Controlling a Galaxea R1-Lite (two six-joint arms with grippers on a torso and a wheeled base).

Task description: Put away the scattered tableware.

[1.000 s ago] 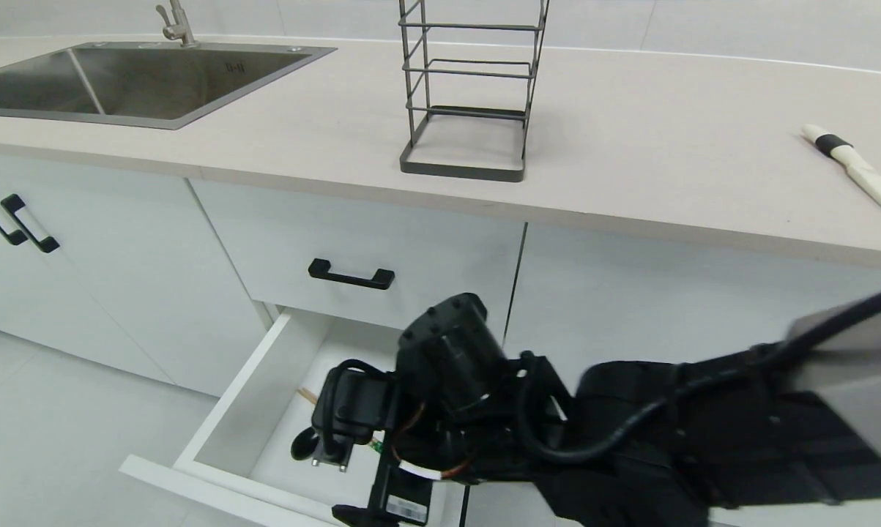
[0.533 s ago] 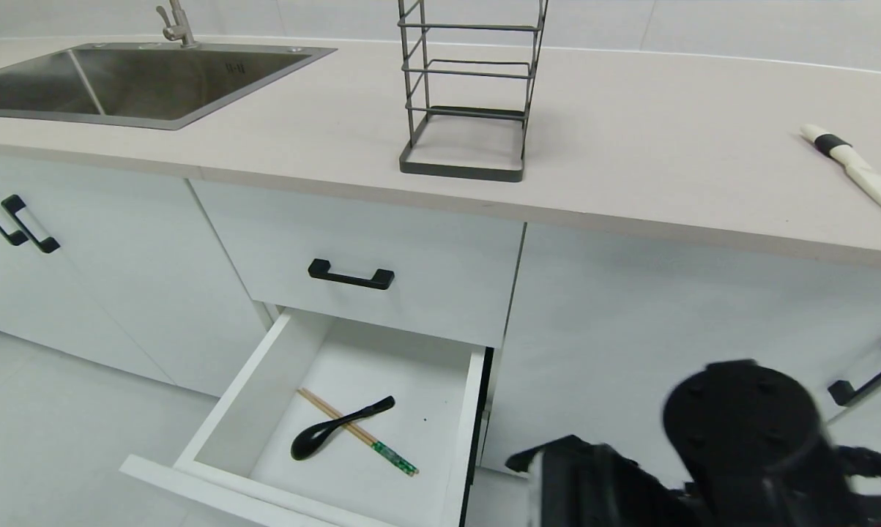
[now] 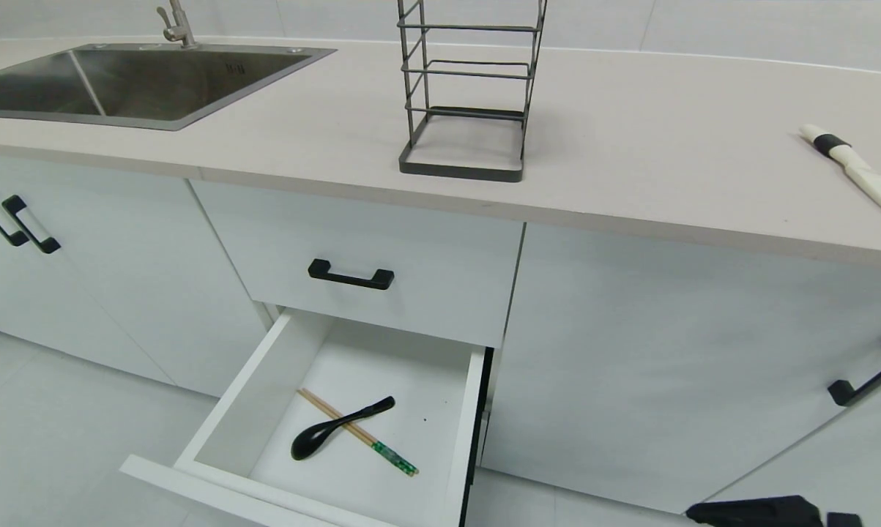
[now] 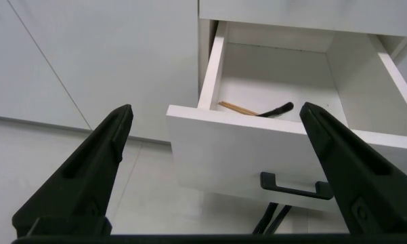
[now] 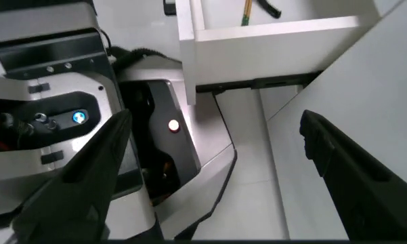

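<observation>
A black spoon (image 3: 337, 428) lies across a pair of wooden chopsticks (image 3: 389, 452) on the floor of the open white drawer (image 3: 220, 410) under the counter. A white utensil with a black band (image 3: 861, 176) lies on the counter at the far right. My left gripper (image 4: 215, 115) is open and empty, low in front of the drawer front (image 4: 230, 156); past it lie the spoon (image 4: 276, 109) and chopsticks (image 4: 238, 108). My right gripper (image 5: 215, 122) is open and empty, down beside the drawer (image 5: 271, 30), apart from the chopsticks (image 5: 246, 10).
A dark wire rack (image 3: 458, 170) stands mid-counter, and a steel sink (image 3: 132, 73) is at the back left. A shut drawer with a black handle (image 3: 351, 276) sits above the open one. The open drawer's handle (image 4: 294, 190) is on its front panel.
The right arm, which hung over the open drawer, has pulled back to the lower right. The spoon and chopsticks lie in the same place, now uncovered.
</observation>
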